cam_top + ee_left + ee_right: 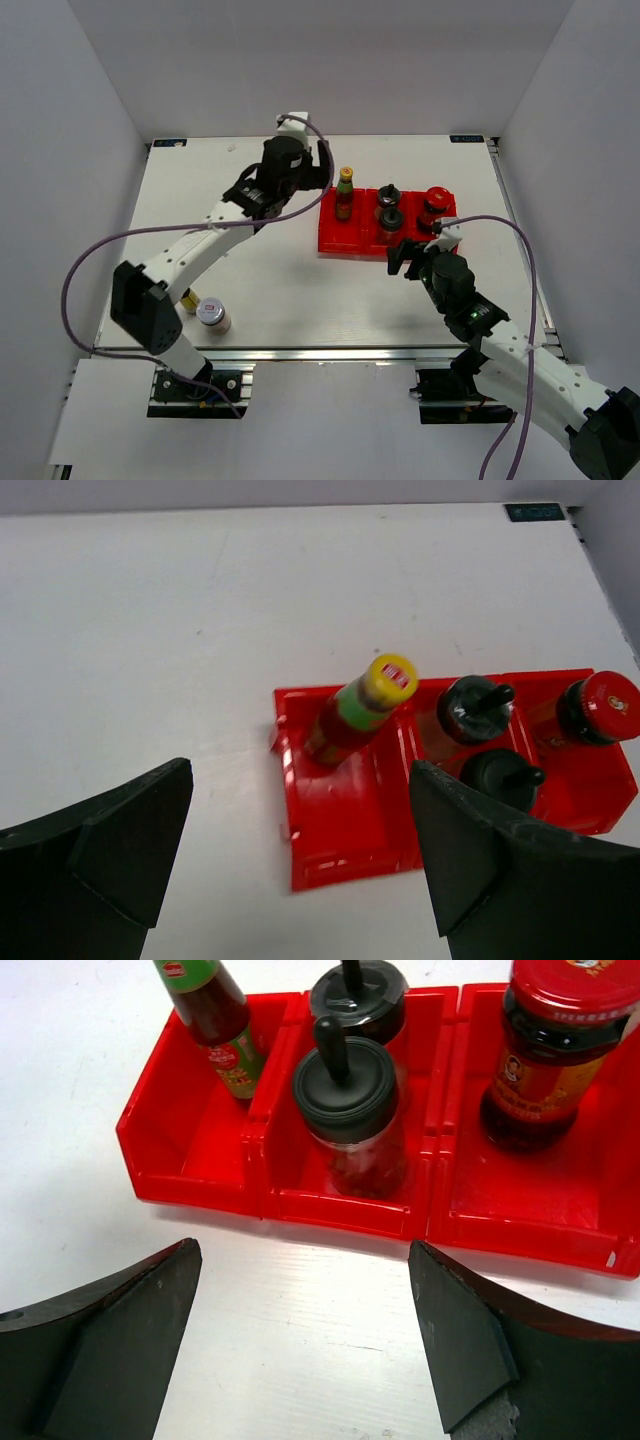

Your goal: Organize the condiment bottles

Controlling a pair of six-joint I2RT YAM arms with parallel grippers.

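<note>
The left gripper [300, 865] is spread wide and holds nothing; in the top view it [322, 166] stands off the left far corner of the red tray [335, 243]. The right gripper [300, 1350] is likewise wide apart and empty, positioned just in front of the tray's near wall [340, 1215], between the middle and right compartments [405, 255].

Tray contents, as seen in the top view:
- Left compartment: one slim yellow-capped sauce bottle [344, 195], upright at the far end [360, 710].
- Middle compartment: two black-capped shakers, one behind the other. The near shaker [350, 1100] stands against the front wall; the far shaker [358, 995] is just behind it.
- Right compartment: the red-lidded dark jar [434, 205], upright [560, 1050].

Outside the tray, the silver-lidded jar [212, 314] stands on the white table [260, 290] near its front left corner, well apart from the tray. Just beside it, a yellow-topped item [188, 300] is mostly hidden behind the left arm; its type cannot be confirmed.
</note>
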